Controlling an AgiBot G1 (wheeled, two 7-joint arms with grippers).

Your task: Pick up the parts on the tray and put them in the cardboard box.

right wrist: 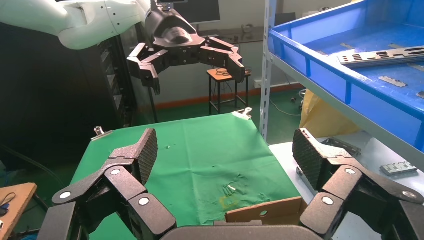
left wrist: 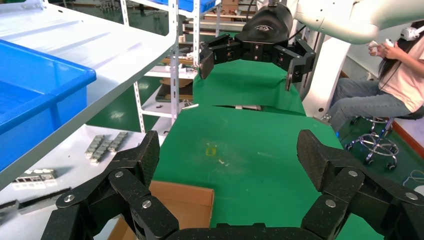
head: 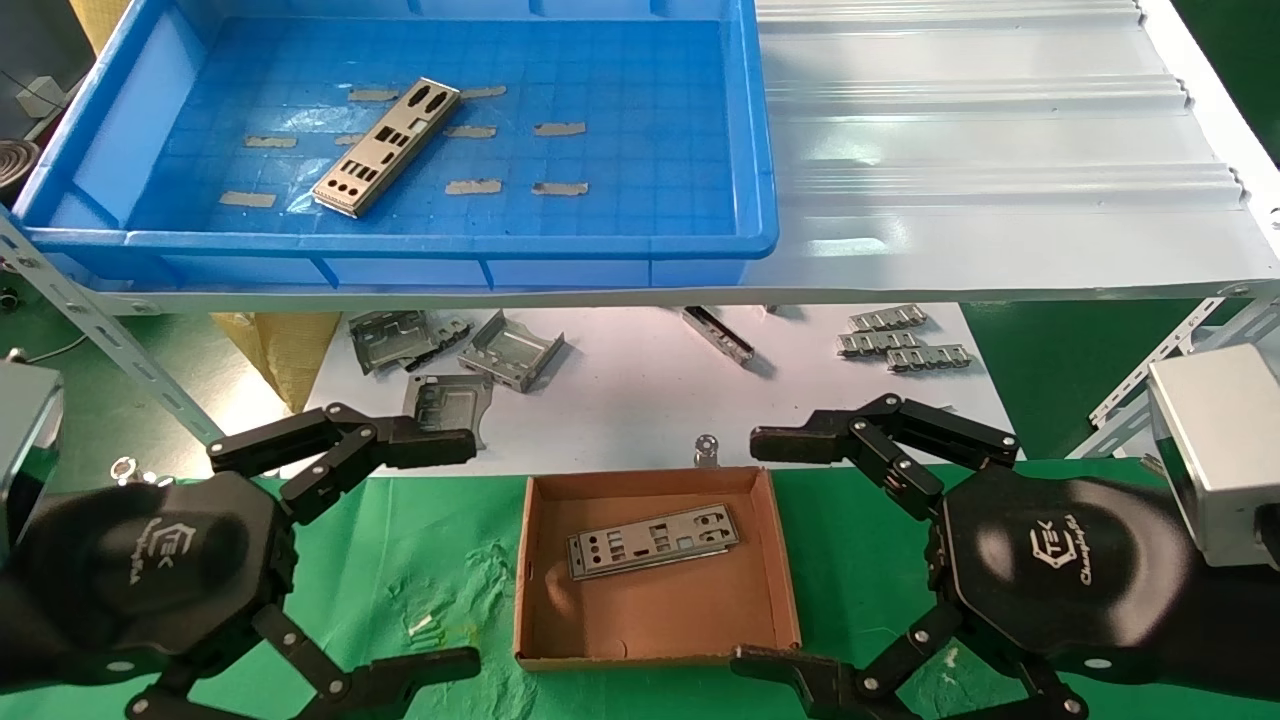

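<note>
The left gripper (head: 455, 550) hangs low over the green cloth (head: 420, 570) with its black fingers spread wide apart and nothing between them. The right gripper (head: 765, 550) mirrors it on the other side, likewise splayed and empty. Between the two sits the small shallow brown cardboard box (head: 770, 570), holding one thin silver punched metal plate (head: 653, 541) lying flat, tilted slightly.

From the box, at about eleven o'clock and up on the white shelf, the large bright blue plastic tray (head: 740, 130) holds one more silver plate (head: 386, 147), lying diagonally among tan tape strips (head: 473, 186).

This looks like a pause between placing and fetching. The next move calls for one arm, probably the left, to rise, reach over the tray rim and pinch that flat plate by its edges.
</note>
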